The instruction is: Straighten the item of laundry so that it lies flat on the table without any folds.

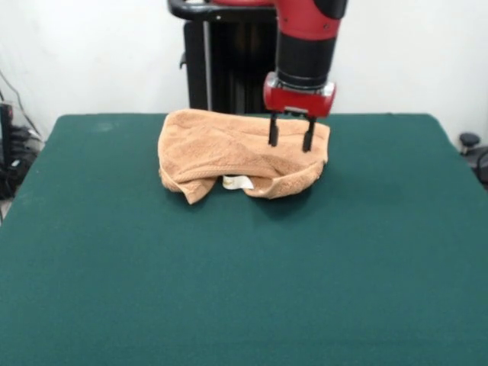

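The light orange-tan terry towel (pixel 229 152) lies crumpled on the far middle of the dark green table (pixel 244 267). Its near edge is folded under, and a small white label (pixel 238 182) shows beneath that fold. My gripper (pixel 290 133) hangs from the red and black arm over the towel's right part. Its two black fingers (pixel 273 131) point down, spread apart, with nothing between them. The tips stand just above or at the towel's surface; I cannot tell whether they touch it.
The robot's black pedestal (pixel 221 61) stands behind the table's far edge. Cables and dark gear (pixel 11 152) lie off the left side, and a dark object (pixel 473 149) lies off the right side.
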### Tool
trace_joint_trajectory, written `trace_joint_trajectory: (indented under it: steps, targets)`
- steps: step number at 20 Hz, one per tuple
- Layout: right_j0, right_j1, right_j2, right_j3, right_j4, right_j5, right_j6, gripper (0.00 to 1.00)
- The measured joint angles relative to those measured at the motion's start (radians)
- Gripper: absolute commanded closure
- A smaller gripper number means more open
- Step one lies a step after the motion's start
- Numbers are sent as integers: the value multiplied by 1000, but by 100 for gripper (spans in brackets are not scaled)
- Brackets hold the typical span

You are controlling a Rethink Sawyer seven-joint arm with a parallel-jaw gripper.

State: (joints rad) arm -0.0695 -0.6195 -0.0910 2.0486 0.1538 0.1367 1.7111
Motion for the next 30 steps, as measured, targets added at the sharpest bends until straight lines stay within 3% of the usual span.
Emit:
trace_joint_trajectory:
  steps: [3,14,30]
  targets:
    - [17,-27,-1,0,12,48,0,0]
    - [25,-47,0,0,49,45,0,0]
    - [31,20,0,0,104,-227,3,0]
